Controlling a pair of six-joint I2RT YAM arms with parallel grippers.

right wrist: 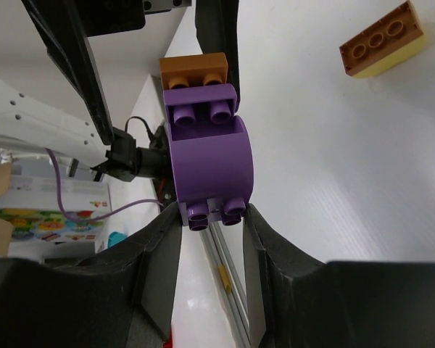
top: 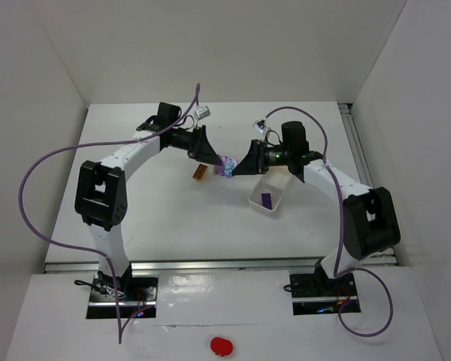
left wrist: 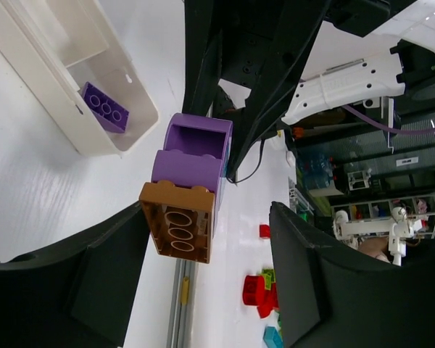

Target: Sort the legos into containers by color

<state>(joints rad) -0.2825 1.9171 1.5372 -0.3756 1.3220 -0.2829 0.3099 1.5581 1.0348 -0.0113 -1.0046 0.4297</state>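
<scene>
Top: right pincer clenched on purple rounded plastic brick mid-bench; white plastic tray held flat purple studded brick | Left wrist: left pincer released, jaws apart around purple rounded brick, small orange brick stuck to it | Right wrist: loose orange-and-yellow brick lay on bench

The right gripper has its jaws closed on the studded end of a rounded purple brick, which carries an orange brick at its far end. A brown-orange brick with a pale yellow underside lies well apart on the white tabletop.
</scene>
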